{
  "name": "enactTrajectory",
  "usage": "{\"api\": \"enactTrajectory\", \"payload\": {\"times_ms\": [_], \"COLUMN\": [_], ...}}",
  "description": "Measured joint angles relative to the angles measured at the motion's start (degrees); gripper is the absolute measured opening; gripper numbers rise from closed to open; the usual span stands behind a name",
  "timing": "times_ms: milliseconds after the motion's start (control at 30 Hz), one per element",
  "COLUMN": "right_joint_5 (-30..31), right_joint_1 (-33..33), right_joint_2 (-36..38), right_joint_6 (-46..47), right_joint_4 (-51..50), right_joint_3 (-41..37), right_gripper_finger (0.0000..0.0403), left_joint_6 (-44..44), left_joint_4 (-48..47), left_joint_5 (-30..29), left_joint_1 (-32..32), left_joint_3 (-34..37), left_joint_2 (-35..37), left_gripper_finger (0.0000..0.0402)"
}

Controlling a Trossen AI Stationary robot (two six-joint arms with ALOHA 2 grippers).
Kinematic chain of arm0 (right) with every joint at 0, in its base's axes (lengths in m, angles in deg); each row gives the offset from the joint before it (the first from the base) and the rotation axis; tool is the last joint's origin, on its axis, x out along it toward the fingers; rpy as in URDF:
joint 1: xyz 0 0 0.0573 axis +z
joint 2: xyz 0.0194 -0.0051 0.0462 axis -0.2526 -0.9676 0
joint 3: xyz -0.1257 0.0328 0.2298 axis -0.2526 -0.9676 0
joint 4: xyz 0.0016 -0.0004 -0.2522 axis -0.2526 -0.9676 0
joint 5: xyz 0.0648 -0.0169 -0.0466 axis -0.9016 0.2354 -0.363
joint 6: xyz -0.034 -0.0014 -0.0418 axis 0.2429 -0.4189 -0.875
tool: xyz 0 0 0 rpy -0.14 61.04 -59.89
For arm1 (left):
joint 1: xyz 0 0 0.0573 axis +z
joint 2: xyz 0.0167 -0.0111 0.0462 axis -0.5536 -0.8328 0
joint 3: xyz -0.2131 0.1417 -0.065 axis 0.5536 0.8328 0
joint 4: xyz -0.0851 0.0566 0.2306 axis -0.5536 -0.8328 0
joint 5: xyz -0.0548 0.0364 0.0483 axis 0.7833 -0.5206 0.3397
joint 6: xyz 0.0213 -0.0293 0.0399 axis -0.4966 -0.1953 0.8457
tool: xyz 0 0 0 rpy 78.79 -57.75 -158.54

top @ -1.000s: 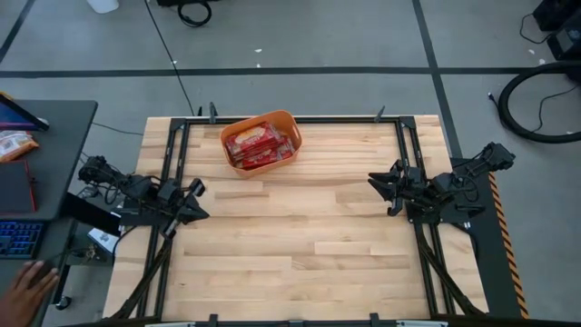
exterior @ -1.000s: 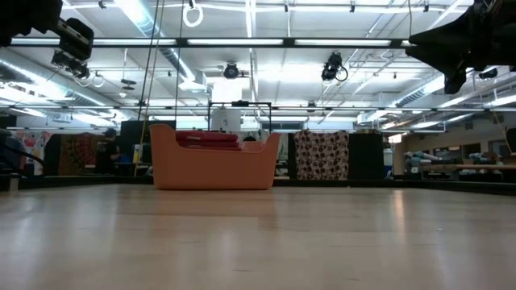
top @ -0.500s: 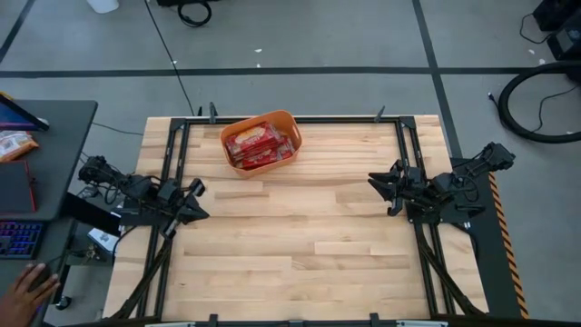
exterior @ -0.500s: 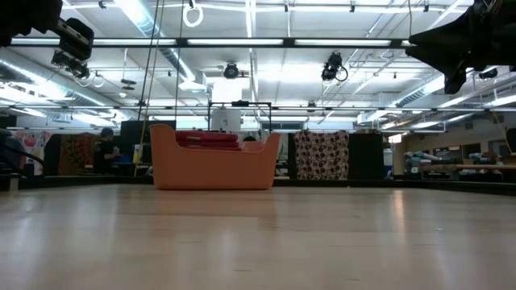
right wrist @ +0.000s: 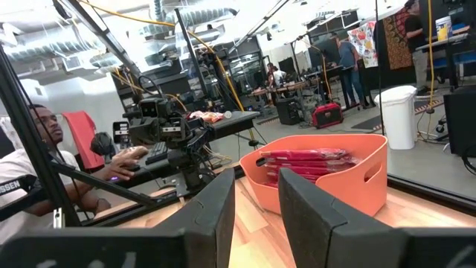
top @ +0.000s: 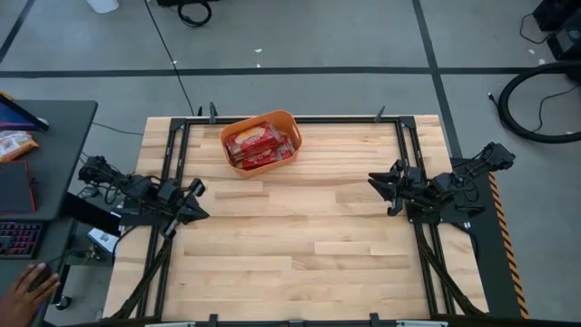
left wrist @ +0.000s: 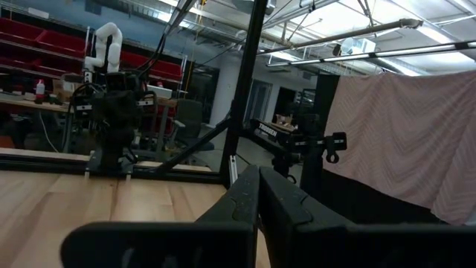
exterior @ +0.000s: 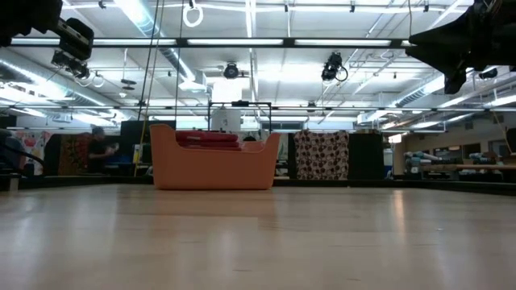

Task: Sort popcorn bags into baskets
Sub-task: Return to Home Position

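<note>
The orange basket (top: 260,143) stands on its base near the table's far edge, left of centre; it also shows in the low view (exterior: 214,165) and the right wrist view (right wrist: 327,179). Red popcorn bags (top: 259,145) lie stacked inside it, their tops above the rim (exterior: 208,138) (right wrist: 309,160). My left gripper (top: 195,202) hangs above the table's left side, shut (left wrist: 258,195), touching nothing. My right gripper (top: 383,193) hangs above the right side, open (right wrist: 256,205), empty, facing the basket.
Black frame rails run along the table's edges (top: 300,119). A desk with a keyboard (top: 18,238) stands left of the table, and a person's hand (top: 25,289) rests near it. A person sits beyond the table in the right wrist view (right wrist: 33,164). Bare wood lies between the arms (top: 290,227).
Both arms and the basket have kept still. The person's hand at the table's lower left has shifted slightly beside the keyboard.
</note>
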Motion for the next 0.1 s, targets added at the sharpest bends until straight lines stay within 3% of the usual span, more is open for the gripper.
{"api": "enactTrajectory", "payload": {"times_ms": [100], "right_joint_5": [0.0], "right_joint_1": [0.0], "right_joint_2": [0.0], "right_joint_6": [0.0], "right_joint_4": [0.0], "right_joint_3": [0.0], "right_gripper_finger": [0.011], "left_joint_6": [0.0], "left_joint_4": [0.0], "left_joint_5": [0.0], "left_joint_1": [0.0], "left_joint_3": [0.0], "left_joint_2": [0.0], "left_gripper_finger": [0.0016]}}
